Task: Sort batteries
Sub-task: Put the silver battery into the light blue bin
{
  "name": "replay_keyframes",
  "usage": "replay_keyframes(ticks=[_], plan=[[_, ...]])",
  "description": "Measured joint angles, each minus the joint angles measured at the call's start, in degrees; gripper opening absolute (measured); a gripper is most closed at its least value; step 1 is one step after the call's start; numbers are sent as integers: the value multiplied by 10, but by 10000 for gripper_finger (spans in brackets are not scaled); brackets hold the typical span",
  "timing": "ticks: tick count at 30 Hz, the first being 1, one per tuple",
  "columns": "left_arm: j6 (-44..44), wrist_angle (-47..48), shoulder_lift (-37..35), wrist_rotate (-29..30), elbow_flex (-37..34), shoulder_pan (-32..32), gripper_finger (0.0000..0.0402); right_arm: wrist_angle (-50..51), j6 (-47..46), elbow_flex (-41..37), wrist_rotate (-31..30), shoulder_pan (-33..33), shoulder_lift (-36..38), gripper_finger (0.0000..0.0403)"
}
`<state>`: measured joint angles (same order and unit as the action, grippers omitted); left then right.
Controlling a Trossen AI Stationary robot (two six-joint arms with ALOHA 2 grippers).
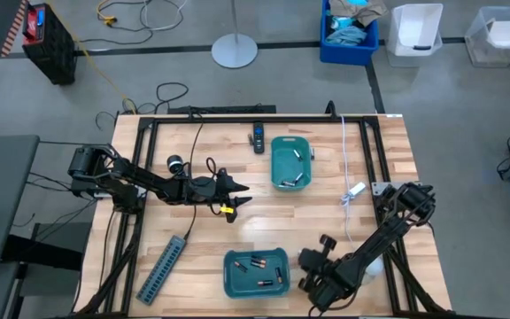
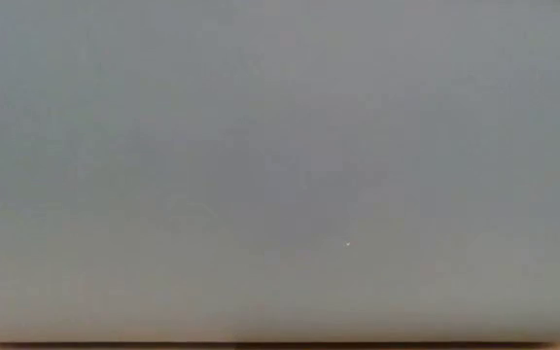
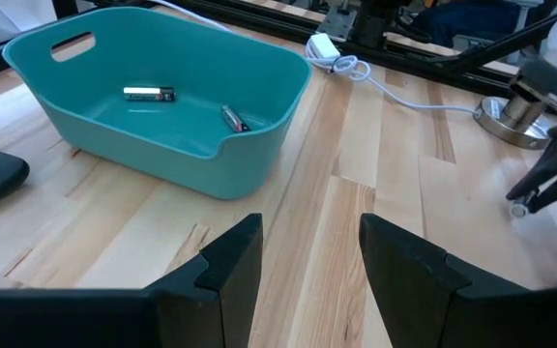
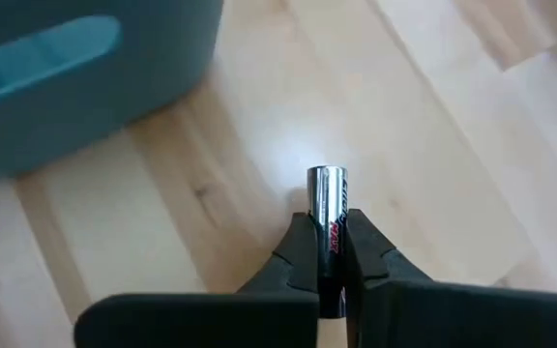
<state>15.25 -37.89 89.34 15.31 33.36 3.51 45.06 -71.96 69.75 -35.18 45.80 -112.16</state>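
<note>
Right pincer (image 4: 329, 253) clamps battery (image 4: 327, 208) above table (image 4: 433, 126); left pincer (image 3: 307, 261) agape, empty.

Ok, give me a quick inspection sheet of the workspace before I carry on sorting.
Surface: wooden table, bare in the middle.
Job's things: far teal bin and near teal bin both hold batteries; one battery is clamped.
Clutter: black remote, grey power strip.
Grippers: left gripper open, mid-table; right gripper shut on the battery beside the near bin.
Cables: white cable on the table's right side.
Surroundings: storage boxes on the floor; low view shows nothing.
</note>
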Motion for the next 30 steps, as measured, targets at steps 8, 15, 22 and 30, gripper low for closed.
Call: replay_keyframes(ticks=[8,15,22,30], plan=[[0,0,0,0,0,0,169,31,-3,1,-26,-7,16,12],[0,0,0,-1,0,0,169,65,-2,3,-51,-31,36,12],[-6,0,0,-2,0,0,169,112,13,3,-123,-60,82,12],[40,30,-8,-22,0,-14,169,128,56,4,-224,-141,164,12]])
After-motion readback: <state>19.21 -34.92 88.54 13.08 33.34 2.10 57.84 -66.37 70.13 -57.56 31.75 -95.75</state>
